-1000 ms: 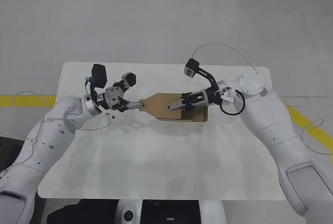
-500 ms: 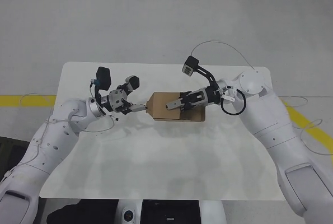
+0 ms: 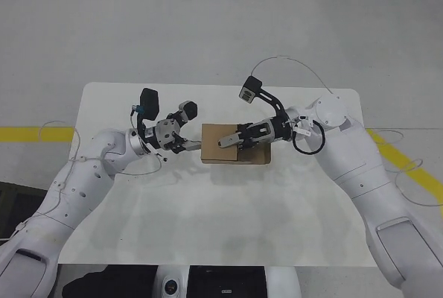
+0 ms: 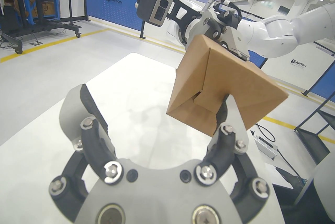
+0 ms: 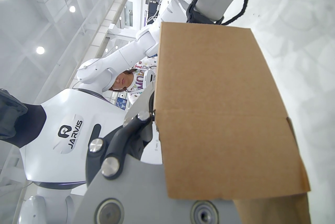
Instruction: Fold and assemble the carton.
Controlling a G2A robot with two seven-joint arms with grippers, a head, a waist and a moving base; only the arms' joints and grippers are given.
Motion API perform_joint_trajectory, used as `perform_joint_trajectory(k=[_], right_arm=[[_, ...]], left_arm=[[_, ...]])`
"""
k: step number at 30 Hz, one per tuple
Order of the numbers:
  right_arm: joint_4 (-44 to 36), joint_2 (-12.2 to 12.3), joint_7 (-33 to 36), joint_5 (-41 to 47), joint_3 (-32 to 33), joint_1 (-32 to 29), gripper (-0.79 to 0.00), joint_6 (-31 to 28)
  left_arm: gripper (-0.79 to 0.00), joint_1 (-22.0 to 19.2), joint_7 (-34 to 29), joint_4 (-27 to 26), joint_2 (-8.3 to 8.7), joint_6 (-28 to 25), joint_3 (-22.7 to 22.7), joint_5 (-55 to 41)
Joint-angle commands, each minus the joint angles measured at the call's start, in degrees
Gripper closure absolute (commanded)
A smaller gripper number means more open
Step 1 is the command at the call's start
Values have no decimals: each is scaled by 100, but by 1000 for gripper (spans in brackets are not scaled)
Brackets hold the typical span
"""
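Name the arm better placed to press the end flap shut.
Left. The left gripper is open at the carton's folded end, one finger touching it; the right gripper holds the carton.

We find the carton (image 3: 240, 149) over the table's (image 3: 206, 223) back middle, between both grippers. The left gripper (image 3: 190, 130) sits at its left end, one finger (image 4: 233, 115) touching the end flap. The right gripper (image 3: 227, 140) grips it from the right.
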Motion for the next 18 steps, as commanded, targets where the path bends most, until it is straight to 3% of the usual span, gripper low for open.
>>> perform_joint_trajectory(k=[1,11,18], right_arm=[[5,-9,7,0,-6,-2,0,-2],[56,-54,50,-11,-24,18,0,-11],[334,-29,75,-253,26,53,0,67]], left_arm=[[-785,-11,9,-1,-16,0,14,8],[-785,-75,44,7,-77,0,65,32],[-785,-9,115,227,3,0,-172,287]])
